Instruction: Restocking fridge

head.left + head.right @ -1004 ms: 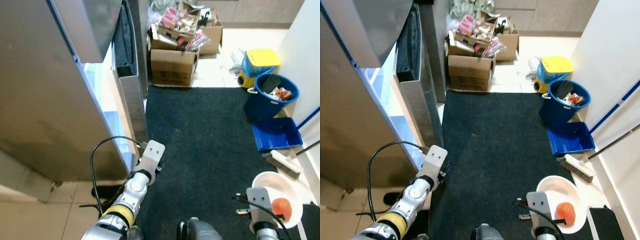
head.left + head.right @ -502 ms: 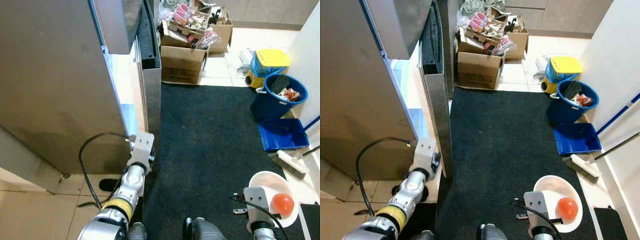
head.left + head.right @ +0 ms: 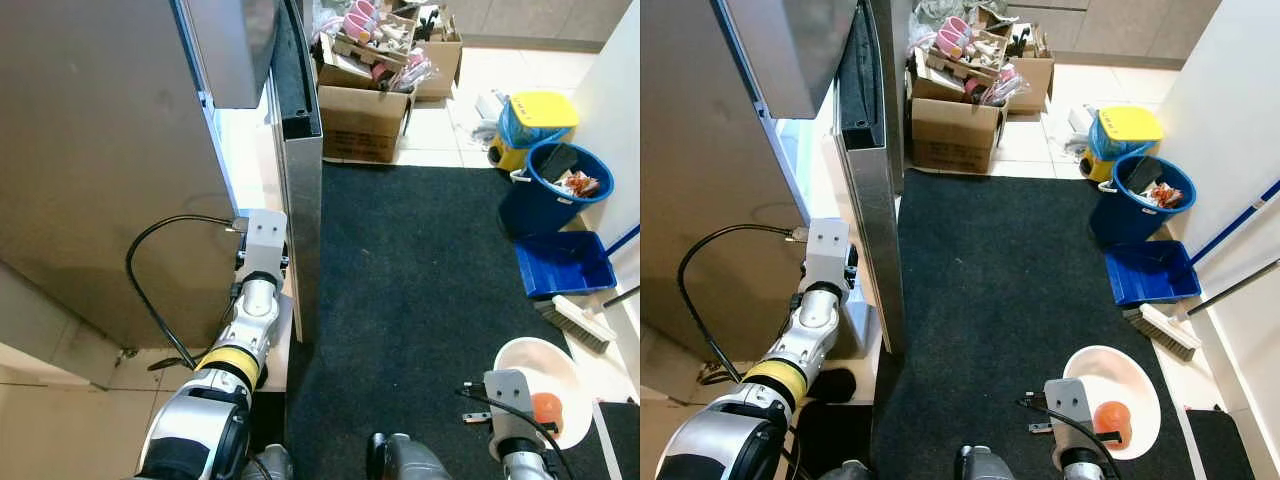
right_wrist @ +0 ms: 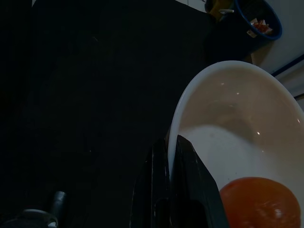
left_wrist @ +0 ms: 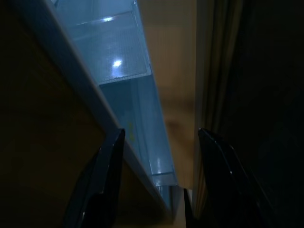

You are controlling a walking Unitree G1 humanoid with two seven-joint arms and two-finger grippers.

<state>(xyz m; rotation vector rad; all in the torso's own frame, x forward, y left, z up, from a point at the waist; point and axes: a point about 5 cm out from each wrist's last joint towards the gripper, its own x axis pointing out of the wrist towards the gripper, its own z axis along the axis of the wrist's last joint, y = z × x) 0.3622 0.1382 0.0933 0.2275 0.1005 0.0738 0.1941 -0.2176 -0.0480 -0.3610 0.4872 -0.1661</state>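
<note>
The steel fridge door [image 3: 298, 190] stands edge-on and ajar, with a lit gap [image 3: 243, 160] beside it. My left arm [image 3: 258, 262] reaches into that gap. In the left wrist view my left gripper [image 5: 161, 135] is open, its two black fingers [image 5: 108, 176] spread before blue-lit fridge shelves [image 5: 118, 57]. At the lower right, my right gripper [image 4: 172, 145] is shut on the rim of a white bowl [image 3: 545, 362]. A red-orange tomato [image 3: 1112, 418] lies in the bowl, also seen close up as the tomato [image 4: 259, 202].
A black mat [image 3: 420, 280] covers the floor in front of the fridge. Cardboard boxes [image 3: 365, 115] full of goods stand at the back. A blue bucket [image 3: 553, 185], yellow container [image 3: 535, 112], blue dustpan [image 3: 562, 265] and brush [image 3: 575, 325] line the right wall.
The camera has swung toward the fridge. My left arm has risen from beside the door's lower edge into the lit gap. The right gripper still holds the bowl.
</note>
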